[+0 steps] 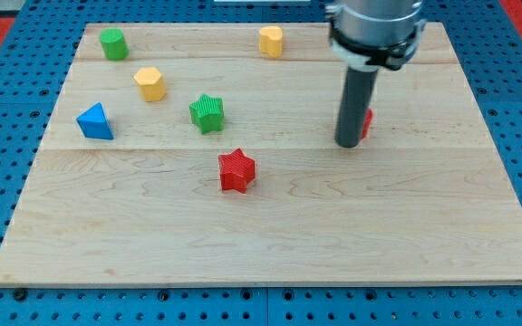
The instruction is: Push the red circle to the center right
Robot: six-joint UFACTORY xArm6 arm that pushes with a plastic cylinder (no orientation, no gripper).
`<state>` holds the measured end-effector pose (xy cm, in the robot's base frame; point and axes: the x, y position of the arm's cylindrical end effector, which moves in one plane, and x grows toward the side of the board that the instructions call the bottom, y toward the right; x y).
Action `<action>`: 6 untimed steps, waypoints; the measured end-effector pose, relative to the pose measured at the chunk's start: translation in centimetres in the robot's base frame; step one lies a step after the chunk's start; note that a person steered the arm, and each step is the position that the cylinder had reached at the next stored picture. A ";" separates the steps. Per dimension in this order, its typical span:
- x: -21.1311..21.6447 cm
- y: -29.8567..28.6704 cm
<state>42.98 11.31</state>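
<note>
The red circle (367,122) is mostly hidden behind my rod; only a red sliver shows at the rod's right side, right of the board's centre. My tip (349,143) rests on the wooden board, touching or just left of the red circle. The rod stands upright and comes down from the view's top.
A red star (236,170) lies near the centre. A green star (207,113), a yellow hexagon (150,83) and a blue triangle (95,121) lie to the left. A green cylinder (112,43) and a yellow block (271,41) sit near the top edge of the board (270,244).
</note>
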 end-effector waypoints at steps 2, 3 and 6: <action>-0.3 -5.5; -2.8 -3.2; -3.4 3.0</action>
